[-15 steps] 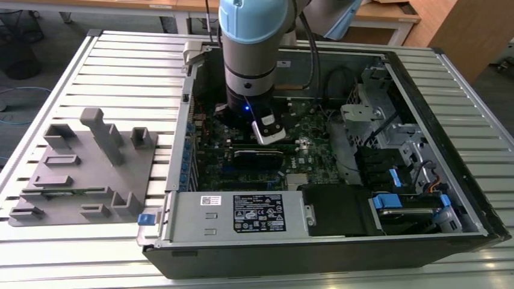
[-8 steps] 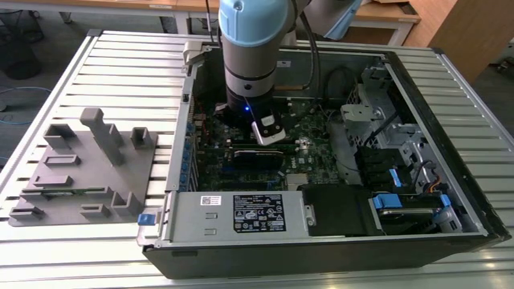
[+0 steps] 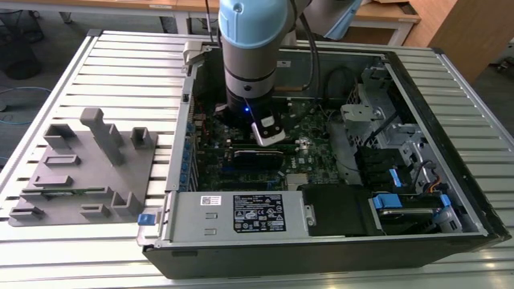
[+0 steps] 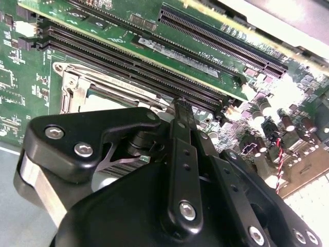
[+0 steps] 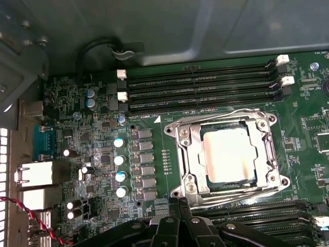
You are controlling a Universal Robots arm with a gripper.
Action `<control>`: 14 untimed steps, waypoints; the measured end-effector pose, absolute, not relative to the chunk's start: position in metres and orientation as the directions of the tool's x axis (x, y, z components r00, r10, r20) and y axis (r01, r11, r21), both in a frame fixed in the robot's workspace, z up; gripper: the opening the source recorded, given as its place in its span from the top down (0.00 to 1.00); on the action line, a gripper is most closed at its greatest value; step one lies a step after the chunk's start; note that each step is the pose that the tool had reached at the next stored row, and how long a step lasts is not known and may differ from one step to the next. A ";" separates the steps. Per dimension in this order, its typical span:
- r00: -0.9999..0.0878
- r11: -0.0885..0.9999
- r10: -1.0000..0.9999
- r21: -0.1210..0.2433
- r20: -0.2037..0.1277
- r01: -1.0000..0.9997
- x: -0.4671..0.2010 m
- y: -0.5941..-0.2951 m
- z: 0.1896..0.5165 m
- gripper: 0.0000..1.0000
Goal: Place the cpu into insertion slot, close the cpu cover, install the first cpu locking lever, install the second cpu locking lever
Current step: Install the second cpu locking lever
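— Where is the cpu (image 5: 229,154)?

— Seated in the slot (image 5: 187,154) on the green board (image 5: 154,206), the cover (image 5: 262,135) folded down around it, its silver top showing through the window in the first wrist view.

— And the claw (image 5: 177,206)?

— Just beside the socket's edge, apart from the chip, between it and the black memory slots (image 5: 257,213). Its fingers are shut. In the exterior view the arm (image 3: 250,60) reaches down into the open case (image 3: 449,150) on the slatted counter (image 3: 120,66).
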State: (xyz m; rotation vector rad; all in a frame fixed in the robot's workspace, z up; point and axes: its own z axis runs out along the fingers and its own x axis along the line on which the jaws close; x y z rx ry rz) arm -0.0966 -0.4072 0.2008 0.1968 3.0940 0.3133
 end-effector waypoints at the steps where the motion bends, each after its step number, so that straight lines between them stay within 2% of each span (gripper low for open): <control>1: -0.992 0.972 0.128 0.202 -0.013 0.123 -0.097 -0.407 0.201 0.90; 14: -0.992 0.970 0.128 0.209 -0.012 0.123 -0.098 -0.407 0.196 0.90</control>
